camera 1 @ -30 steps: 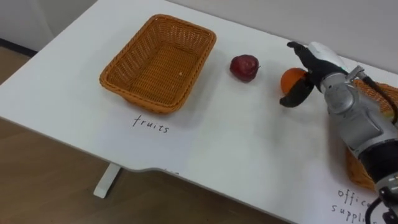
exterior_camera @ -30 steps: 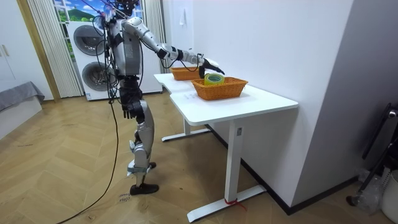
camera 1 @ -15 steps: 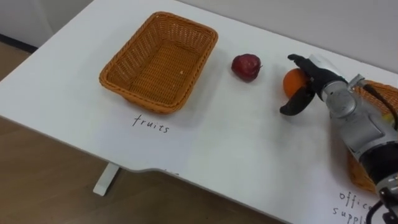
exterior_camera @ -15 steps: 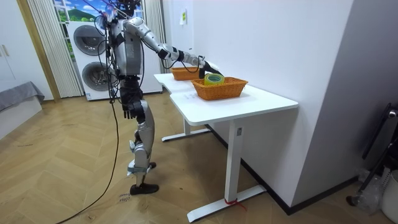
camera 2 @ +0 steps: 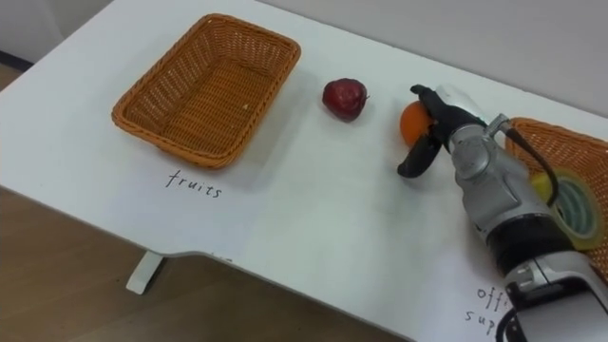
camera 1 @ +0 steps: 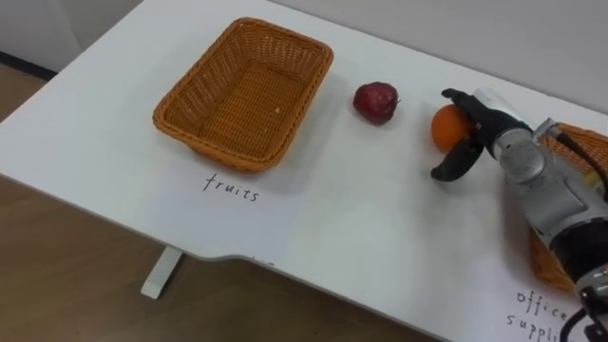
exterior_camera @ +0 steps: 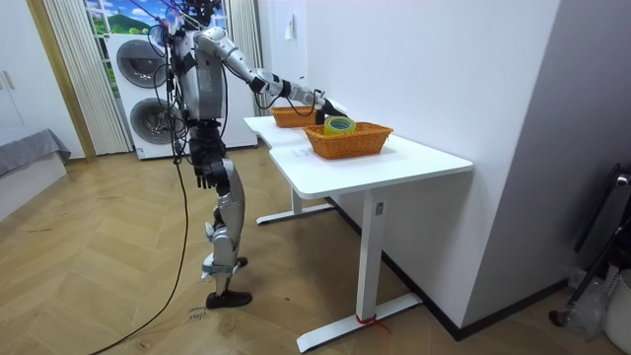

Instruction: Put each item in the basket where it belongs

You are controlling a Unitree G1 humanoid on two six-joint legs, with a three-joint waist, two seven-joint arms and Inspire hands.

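— Where are the edges, and how much room is there?
— I stand at the long front edge of a white worktop (camera 1: 361, 223). Beyond its far edge is a pale wall (camera 1: 494, 28). An empty left basket (camera 1: 242, 95) sits toward the left end. Bare worktop runs from it along the front edge toward me. The right basket (camera 2: 560, 133), holding tape (camera 2: 578, 183), lies partly under my right forearm.

— And the fruit?
— An orange (camera 1: 445, 131) lies between the baskets, nearer the right one. My right hand (camera 1: 486, 122) is spread wide beside it, fingers arched over its top and thumb hanging below its near side. I cannot tell whether they touch it. An apple (camera 1: 375, 102) rests to the left of the orange, apart from it and near the left basket.

— And the rest?
— My left hand (exterior_camera: 204, 177) hangs by my hip. The floor (exterior_camera: 118, 286) is wood, and washers (exterior_camera: 143, 64) are stacked behind me.
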